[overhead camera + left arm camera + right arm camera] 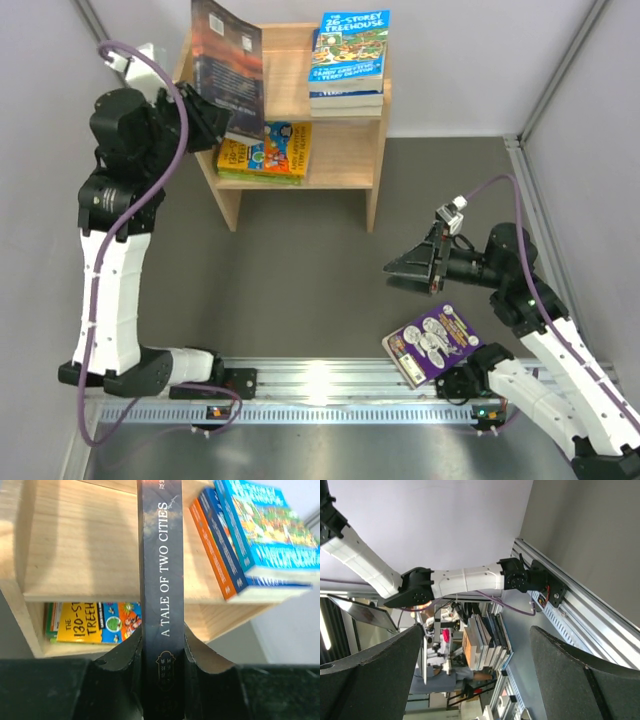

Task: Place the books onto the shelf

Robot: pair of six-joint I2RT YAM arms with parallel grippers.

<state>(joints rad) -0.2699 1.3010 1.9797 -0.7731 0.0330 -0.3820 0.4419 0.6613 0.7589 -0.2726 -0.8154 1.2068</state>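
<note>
The left arm reaches up beside the shelf [345,150]. The left gripper [215,120] clamps a dark book [160,555] upright over the top tier. Other books [348,60] lie stacked on both tiers. The right arm is folded low, and the right gripper [410,270] points left, fingers wide and empty. A purple book [432,343] lies near its base.

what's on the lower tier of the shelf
A small stack topped by a yellow cartoon book, green edges beneath. The held dark book covers part of it; the count below is hidden.
</note>
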